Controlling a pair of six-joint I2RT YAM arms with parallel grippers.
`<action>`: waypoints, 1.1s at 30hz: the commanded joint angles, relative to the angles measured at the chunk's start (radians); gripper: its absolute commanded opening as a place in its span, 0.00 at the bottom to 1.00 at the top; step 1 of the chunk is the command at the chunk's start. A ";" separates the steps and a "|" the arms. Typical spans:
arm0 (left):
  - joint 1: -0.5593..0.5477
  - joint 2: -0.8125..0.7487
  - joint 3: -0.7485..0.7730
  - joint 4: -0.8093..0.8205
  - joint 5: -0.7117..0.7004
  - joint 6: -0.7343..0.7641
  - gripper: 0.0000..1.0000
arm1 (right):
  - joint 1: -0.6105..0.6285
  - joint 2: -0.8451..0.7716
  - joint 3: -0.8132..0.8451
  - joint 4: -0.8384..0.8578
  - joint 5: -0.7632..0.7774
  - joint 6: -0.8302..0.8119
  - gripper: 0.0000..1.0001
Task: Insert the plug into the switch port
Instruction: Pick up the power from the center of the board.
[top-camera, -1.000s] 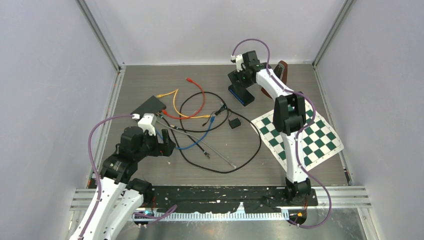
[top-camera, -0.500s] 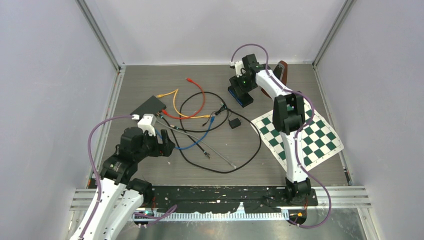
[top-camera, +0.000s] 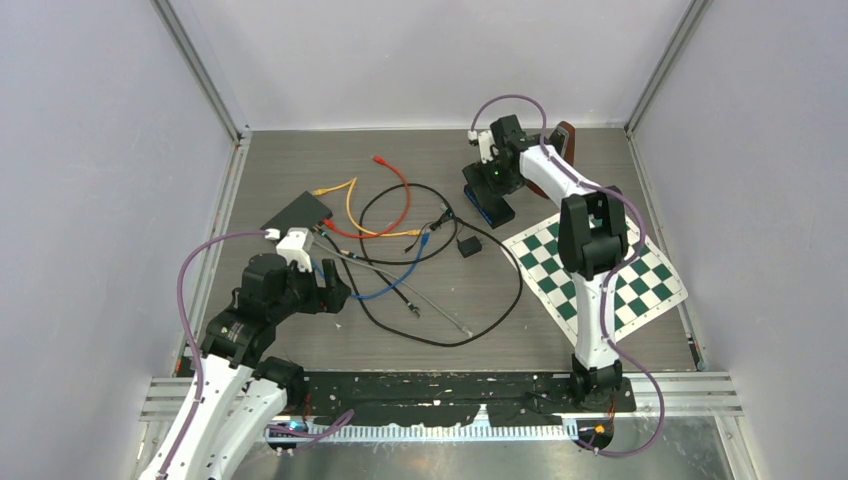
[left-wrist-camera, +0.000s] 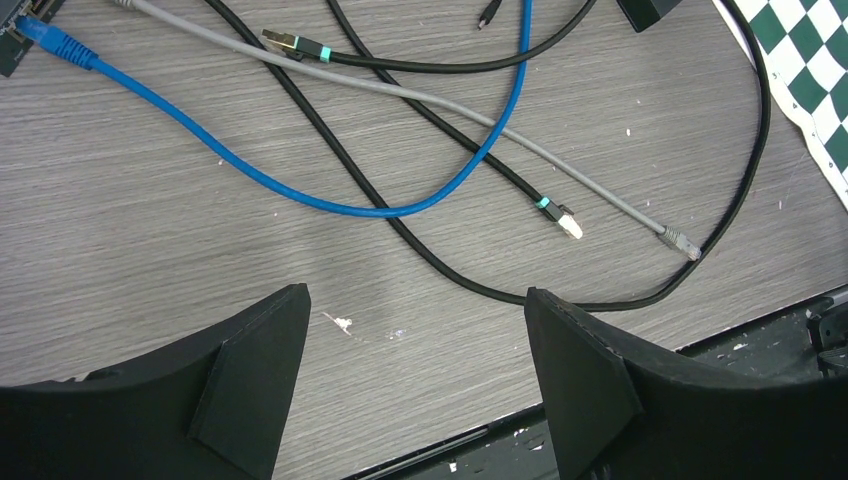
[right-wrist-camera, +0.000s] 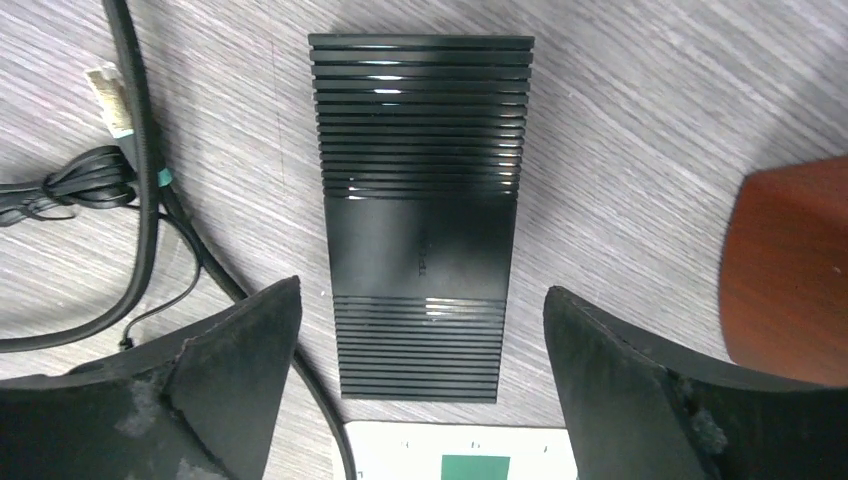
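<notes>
A black ribbed switch (right-wrist-camera: 420, 215) lies flat on the table, and my right gripper (right-wrist-camera: 420, 385) hangs open above its near end, one finger on each side, touching nothing. From above, the switch (top-camera: 482, 210) shows partly under that gripper (top-camera: 497, 192). A second black box (top-camera: 297, 211) at the left has blue, red and yellow cables running to it. A loose grey cable ends in a clear plug (left-wrist-camera: 683, 242) on the table. My left gripper (left-wrist-camera: 415, 385) stands open and empty over bare wood, short of the cables.
A black cable loop (top-camera: 500, 300) and a blue cable (left-wrist-camera: 330, 205) cross the middle. A black-tipped cable ends at a white plug (left-wrist-camera: 568, 226). A small black adapter (top-camera: 467, 246), a green checkered mat (top-camera: 600, 265) and a brown object (right-wrist-camera: 790, 260) lie near the switch.
My right gripper has shifted nearer, staying over the switch. The left arm and the cables have not moved.
</notes>
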 joint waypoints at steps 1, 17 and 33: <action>-0.004 0.004 -0.002 0.040 0.009 0.004 0.82 | -0.003 -0.159 -0.001 0.011 0.002 0.030 0.99; -0.003 -0.007 -0.006 0.048 0.031 0.001 0.82 | 0.202 -0.389 -0.327 0.104 -0.016 0.197 0.80; -0.003 0.011 -0.003 0.045 0.033 0.001 0.82 | 0.278 -0.312 -0.400 0.090 0.163 0.238 0.89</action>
